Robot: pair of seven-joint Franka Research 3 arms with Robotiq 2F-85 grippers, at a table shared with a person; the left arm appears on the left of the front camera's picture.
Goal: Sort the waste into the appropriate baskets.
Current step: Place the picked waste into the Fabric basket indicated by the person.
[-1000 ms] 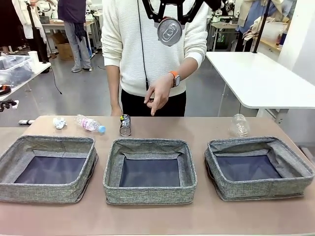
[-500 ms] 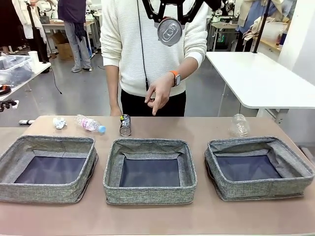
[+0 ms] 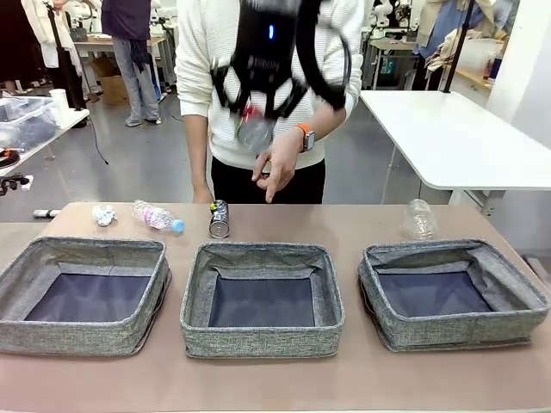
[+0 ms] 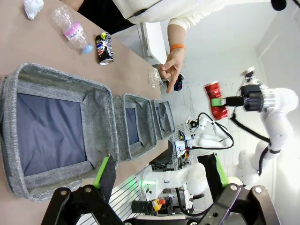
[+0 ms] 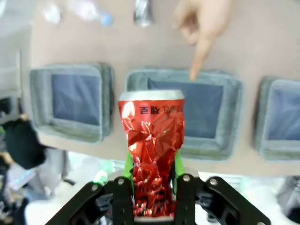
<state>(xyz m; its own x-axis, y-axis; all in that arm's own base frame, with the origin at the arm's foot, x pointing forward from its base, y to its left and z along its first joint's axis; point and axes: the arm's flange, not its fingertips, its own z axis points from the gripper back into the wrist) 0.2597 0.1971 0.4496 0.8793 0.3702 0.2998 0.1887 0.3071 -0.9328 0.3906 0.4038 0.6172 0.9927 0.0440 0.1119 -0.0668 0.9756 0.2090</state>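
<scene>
R gripper [image 5: 152,161]: jaws clamped on dented red can [image 5: 151,136], high above table [image 3: 344,222], in front of person's torso. L gripper [image 4: 161,176]: jaws wide apart, empty, facing left basket [image 4: 101,117]. Person's hand [image 3: 277,163] points down twd middle basket [image 3: 262,340]. Far side of table: dark can [image 3: 219,219], blue-capped bottle [image 3: 157,216], paper wad [image 3: 104,214], 2nd bottle [image 3: 418,219].

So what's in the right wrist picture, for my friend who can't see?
The right claw grips a crumpled red metal drink can above three grey woven fabric baskets. A person's hand points at the middle basket.
</scene>
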